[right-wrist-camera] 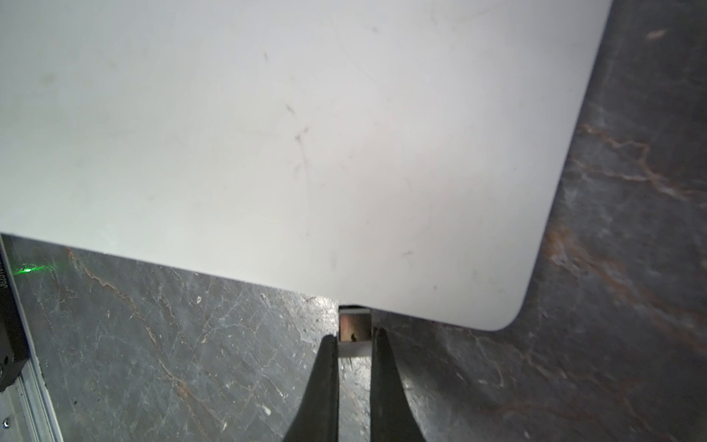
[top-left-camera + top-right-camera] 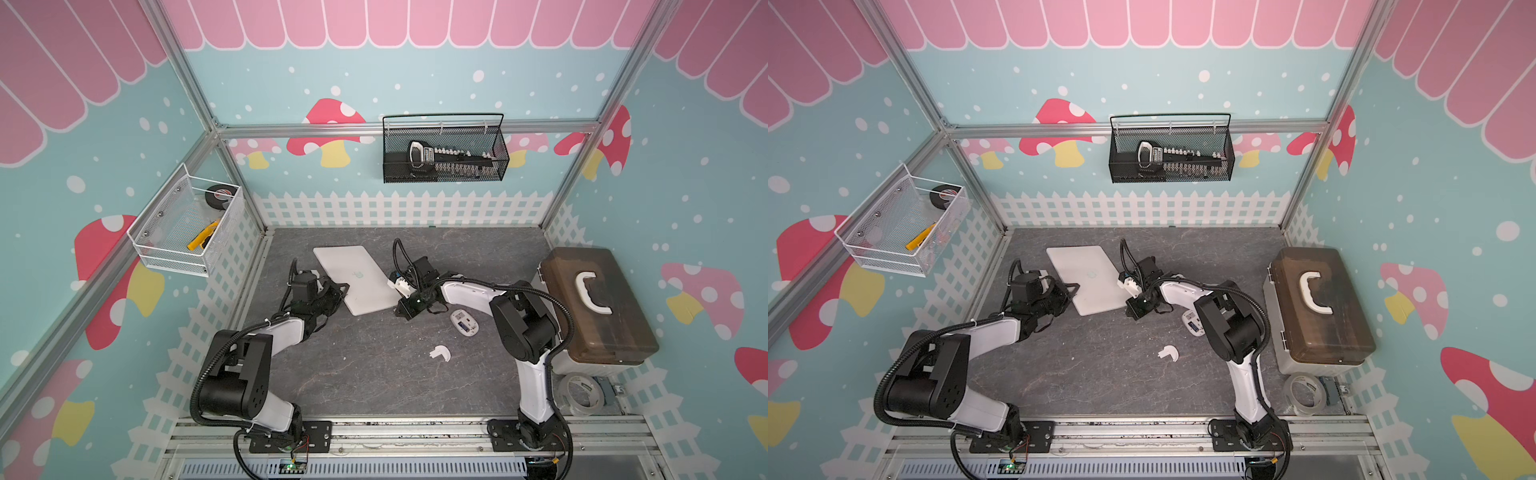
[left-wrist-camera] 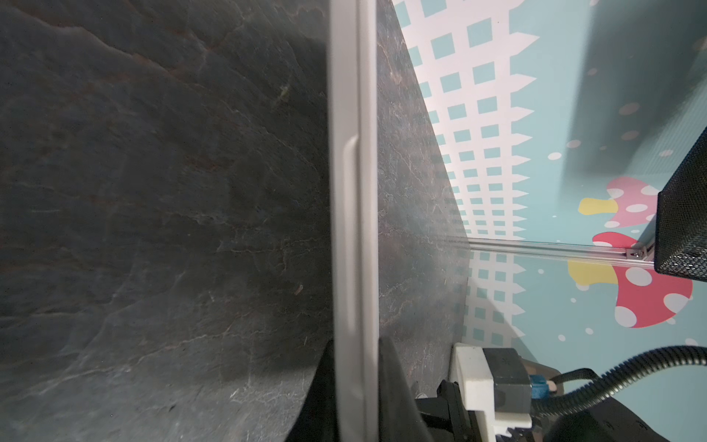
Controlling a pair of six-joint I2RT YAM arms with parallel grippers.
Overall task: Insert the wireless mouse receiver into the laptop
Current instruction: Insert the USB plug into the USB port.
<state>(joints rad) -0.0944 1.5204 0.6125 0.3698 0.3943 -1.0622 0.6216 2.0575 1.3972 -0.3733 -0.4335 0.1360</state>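
Note:
The silver-white laptop (image 2: 355, 276) (image 2: 1088, 276) is shut and skewed, its left side held up off the dark table. My left gripper (image 2: 344, 288) is shut on its left edge. In the left wrist view that thin edge (image 3: 354, 172) runs between the two black fingers of the left gripper (image 3: 355, 346). In the right wrist view, my right gripper (image 1: 355, 338) is shut on the wireless mouse receiver (image 1: 355, 330). The receiver's metal plug touches the side of the laptop (image 1: 306, 153) near a rounded corner. How deep it sits is hidden. In both top views the receiver is hidden by the right gripper (image 2: 398, 300).
A white mouse (image 2: 464, 322) lies belly up right of the laptop, and its curved cover piece (image 2: 440, 354) lies nearer the front. A brown toolbox (image 2: 594, 303) and a tape roll (image 2: 582, 392) stand at the right. Wire baskets (image 2: 444, 149) (image 2: 187, 224) hang on the walls.

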